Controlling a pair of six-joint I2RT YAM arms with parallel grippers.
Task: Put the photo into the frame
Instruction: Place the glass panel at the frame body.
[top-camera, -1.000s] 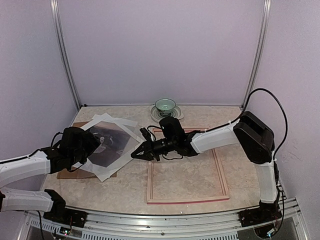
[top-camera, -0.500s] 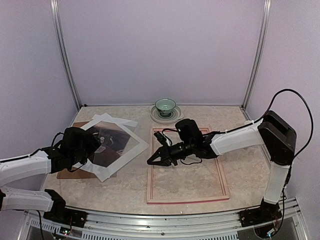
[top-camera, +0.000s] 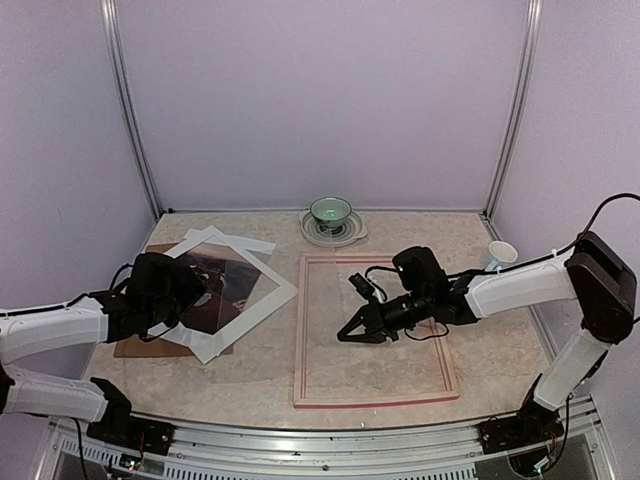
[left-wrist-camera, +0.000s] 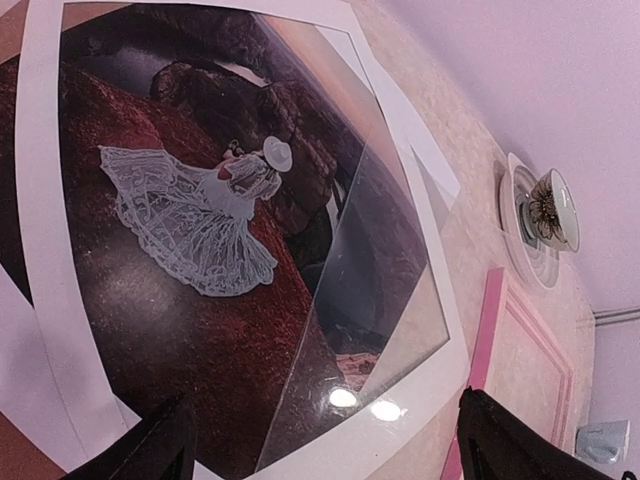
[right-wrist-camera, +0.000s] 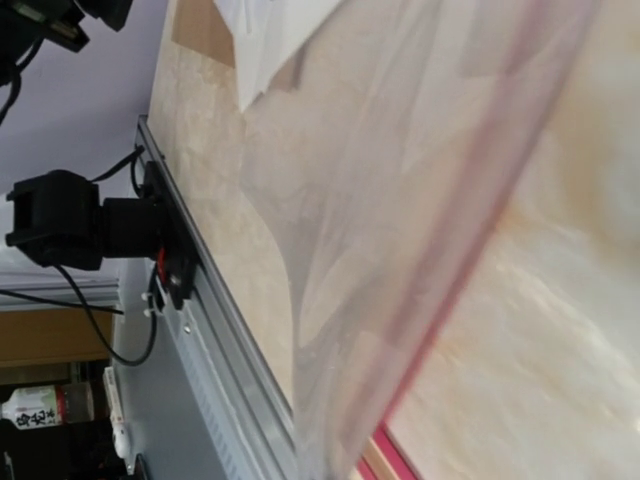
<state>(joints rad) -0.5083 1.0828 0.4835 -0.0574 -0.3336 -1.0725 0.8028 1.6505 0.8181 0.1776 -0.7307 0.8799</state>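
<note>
free: near table (top-camera: 255, 375) left of frame (top-camera: 299, 340) | blocked: right arm (top-camera: 510, 290) across frame

— What moved?
— The right gripper (top-camera: 350, 334) left the frame's (top-camera: 375, 401) 9 o'clock rim and travelled toward 3 o'clock, over its middle.
— Anything else?
— A white cup (top-camera: 499, 254) is uncovered at 2 o'clock.

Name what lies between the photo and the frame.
The white mat's corner, then a strip of marbled table up to the frame, in the top external view; a clear sheet crosses it in the right wrist view.
</note>
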